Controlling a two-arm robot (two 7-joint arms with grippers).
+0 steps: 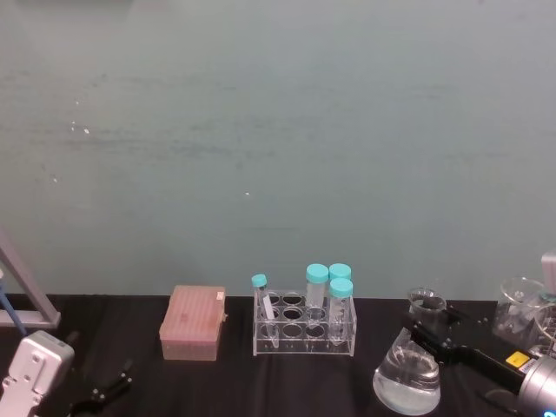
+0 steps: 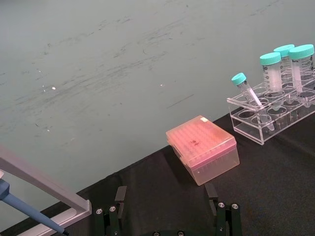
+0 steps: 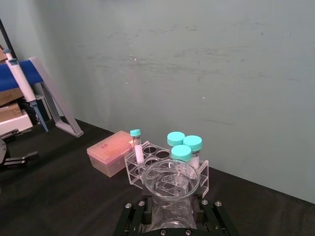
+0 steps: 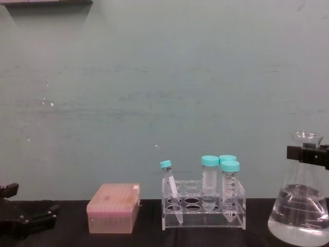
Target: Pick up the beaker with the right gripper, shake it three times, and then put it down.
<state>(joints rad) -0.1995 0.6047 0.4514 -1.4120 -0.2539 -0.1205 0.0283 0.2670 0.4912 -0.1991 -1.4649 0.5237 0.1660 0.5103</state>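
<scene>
Reaching from lower right, right gripper [image 1: 426, 325] fingers clamped on beaker [image 1: 407, 379] neck, left gripper [image 2: 165, 196] seemingly open.

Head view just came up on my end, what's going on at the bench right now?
The right hand is clamped on the neck of the conical flask. The flask holds clear liquid and stands upright, to the right of the tube rack and the pink tip box. I cannot tell whether its base sits on the black table or is just off it. The left hand sits open and empty at the near left.
</scene>
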